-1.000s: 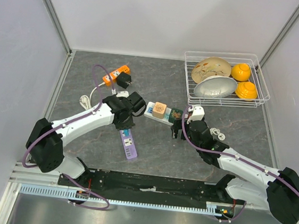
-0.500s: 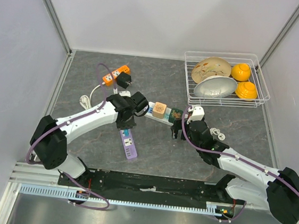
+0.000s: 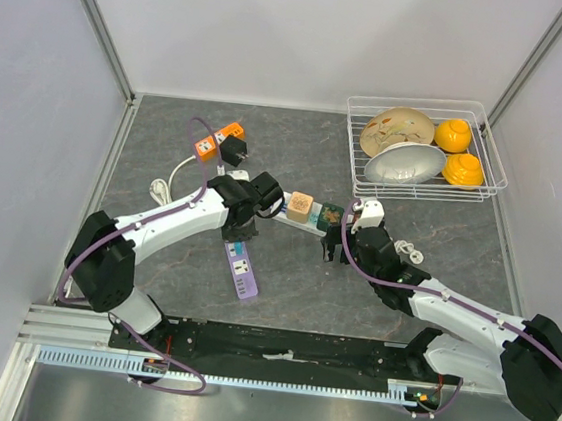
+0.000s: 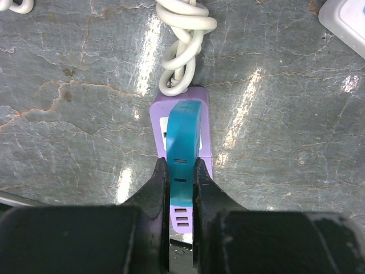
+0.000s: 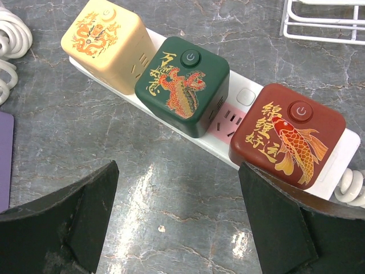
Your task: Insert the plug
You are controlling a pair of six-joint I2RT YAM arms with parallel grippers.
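Holding a flat teal plug (image 4: 183,131), the left tool (image 4: 181,165) is clamped shut on its two sides, directly above the purple strip (image 4: 203,97). The strip lies flat on the counter (image 4: 74,131), with a coiled white cord (image 4: 181,34) at its far end. The plug's prongs are not visible. Whether the plug already touches the purple strip cannot be told from the wrist view.

Right tool (image 5: 177,168): jaws wide apart, holding nothing. It hovers over the white strip (image 5: 245,98), which sits to the right of the purple strip and carries three cube adapters.

Assessment of the step in hand: the plug is being lined up over a socket on the purple strip.
- The plug's long axis currently runs along the strip, and that alignment should be kept.
- The descent should be straight down, with no twist at the wrist.
- Grip pressure should be maintained so the plug does not rock between the fingers.
- The purple strip is unrestrained and light-looking. An off-centre push is likely to slide or tip it, so force should go through the socket's centre.

Change against the frame one second earlier:
- The left arm has swung right, and its wrist now stands nearer the white strip.
- The purple strip appears to lie where it did.
- The right arm shows no change in position or jaw spread.
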